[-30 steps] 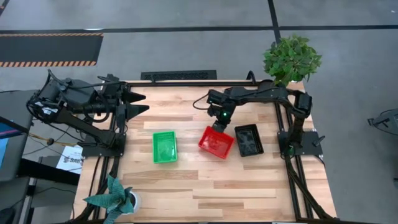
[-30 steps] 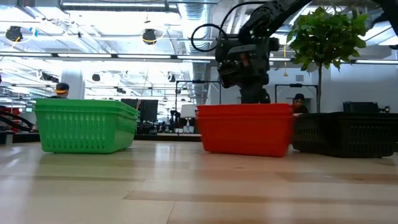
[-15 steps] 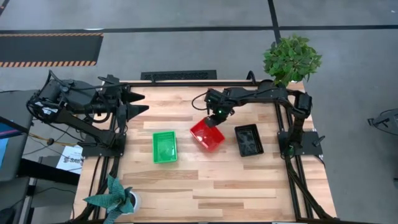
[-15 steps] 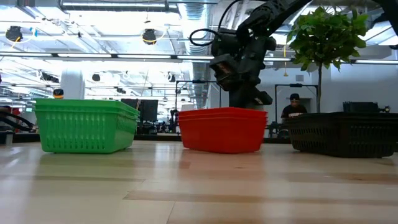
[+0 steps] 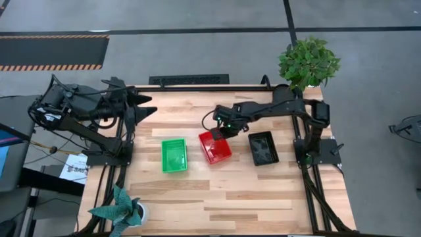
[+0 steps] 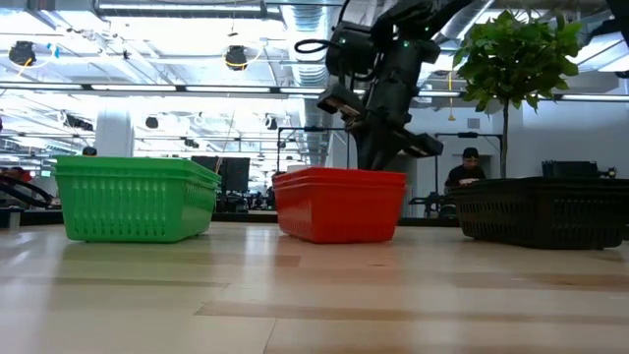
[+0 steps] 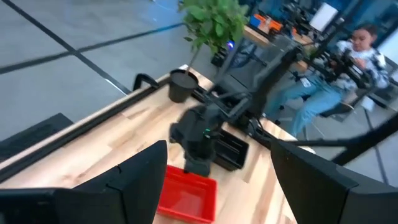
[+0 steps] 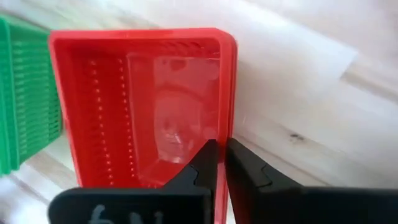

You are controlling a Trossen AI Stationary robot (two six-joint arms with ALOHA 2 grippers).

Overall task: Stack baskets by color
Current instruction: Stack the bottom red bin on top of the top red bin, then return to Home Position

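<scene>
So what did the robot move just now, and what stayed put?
The right gripper, pinching the rim of the red basket, dragged it across the table toward the green basket and away from the black basket, turning it but leaving it at a slant to the green one. The jaws have parted slightly but are still at the rim. The green and black baskets and the waiting left gripper stayed as they were.

Tabletop (image 5: 217,197): pale butcher-block wood planks, black frame rails. Resting on it, in a row: green perforated plastic basket (image 5: 174,155), red perforated plastic basket (image 5: 215,147), black perforated plastic basket (image 5: 263,147). Potted leafy green plant (image 5: 308,62) at one far corner.
</scene>
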